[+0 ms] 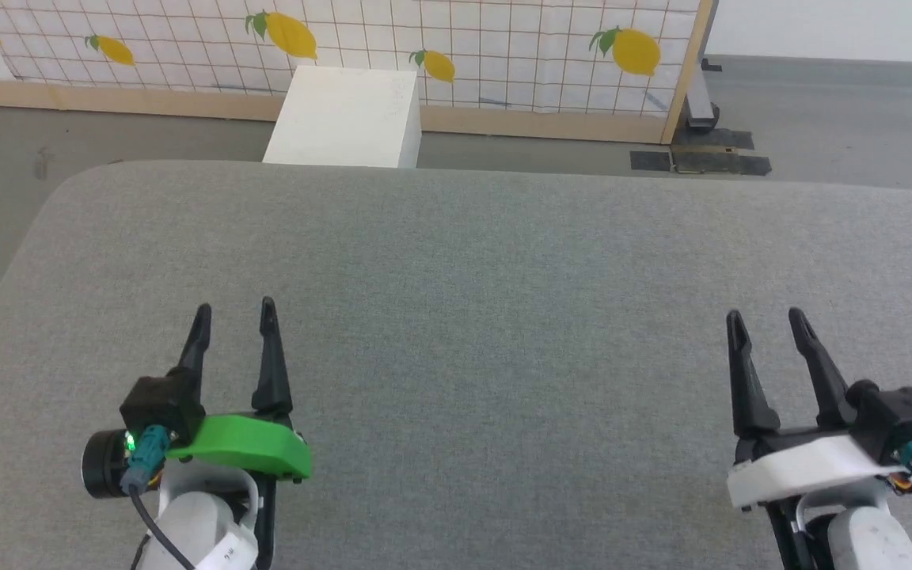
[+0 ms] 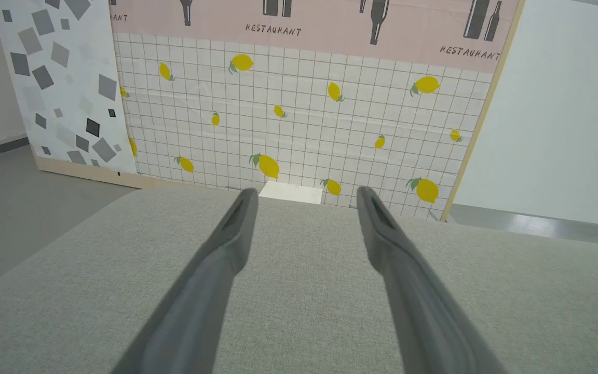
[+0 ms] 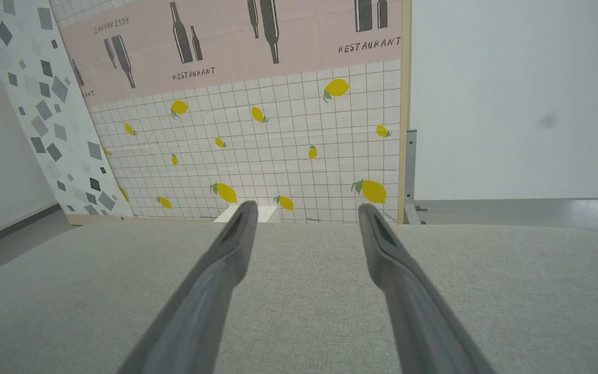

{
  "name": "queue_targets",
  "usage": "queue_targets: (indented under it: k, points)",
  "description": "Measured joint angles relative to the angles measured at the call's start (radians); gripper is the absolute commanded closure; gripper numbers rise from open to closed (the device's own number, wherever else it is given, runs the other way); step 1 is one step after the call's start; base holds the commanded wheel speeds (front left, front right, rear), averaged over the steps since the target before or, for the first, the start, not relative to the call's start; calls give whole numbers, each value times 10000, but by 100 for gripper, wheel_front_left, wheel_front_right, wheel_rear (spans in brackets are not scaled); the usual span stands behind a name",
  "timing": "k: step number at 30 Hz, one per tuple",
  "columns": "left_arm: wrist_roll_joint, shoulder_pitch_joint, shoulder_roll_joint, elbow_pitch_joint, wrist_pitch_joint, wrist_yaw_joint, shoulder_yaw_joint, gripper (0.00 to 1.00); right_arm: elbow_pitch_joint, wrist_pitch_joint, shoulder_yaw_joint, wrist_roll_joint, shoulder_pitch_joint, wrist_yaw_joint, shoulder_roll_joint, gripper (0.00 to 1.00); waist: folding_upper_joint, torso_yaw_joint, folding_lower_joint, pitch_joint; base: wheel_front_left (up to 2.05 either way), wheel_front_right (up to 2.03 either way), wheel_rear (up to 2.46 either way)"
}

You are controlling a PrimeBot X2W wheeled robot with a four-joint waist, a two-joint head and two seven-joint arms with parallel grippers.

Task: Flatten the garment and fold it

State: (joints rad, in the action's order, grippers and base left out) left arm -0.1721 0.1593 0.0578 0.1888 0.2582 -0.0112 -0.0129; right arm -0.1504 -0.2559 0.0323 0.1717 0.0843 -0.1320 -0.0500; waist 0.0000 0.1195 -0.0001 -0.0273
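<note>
L gripper (image 1: 235, 305) and R gripper (image 1: 764, 313), jaws spread and empty, are at near side of grey table (image 1: 456, 237); no garment is on it, so no corners to pinch.

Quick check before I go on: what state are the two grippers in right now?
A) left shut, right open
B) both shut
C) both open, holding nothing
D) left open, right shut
C: the left gripper and the right gripper each have their fingers spread, with bare grey surface between them.
</note>
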Motion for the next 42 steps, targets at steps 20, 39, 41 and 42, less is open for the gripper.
queue_targets:
  k: [20,39,41,42]
  points:
    - [658,-530,-13,938,-2,-134,-702,0,-324,0,213,-121,-924,0,-6,0,0,-292,0,172,0,0,0]
    - [665,-602,-12,930,-86,-132,-784,100,-309,69,226,50,-1058,0,-4,100,0,-435,0,134,0,0,0]
    - [667,-602,-12,899,-105,-132,-775,100,-293,107,222,46,-1058,0,-4,100,0,-447,0,136,0,0,0]
    - [667,-602,-12,876,-121,-132,-765,100,-280,121,219,33,-1058,0,-4,100,0,-454,0,137,0,0,0]
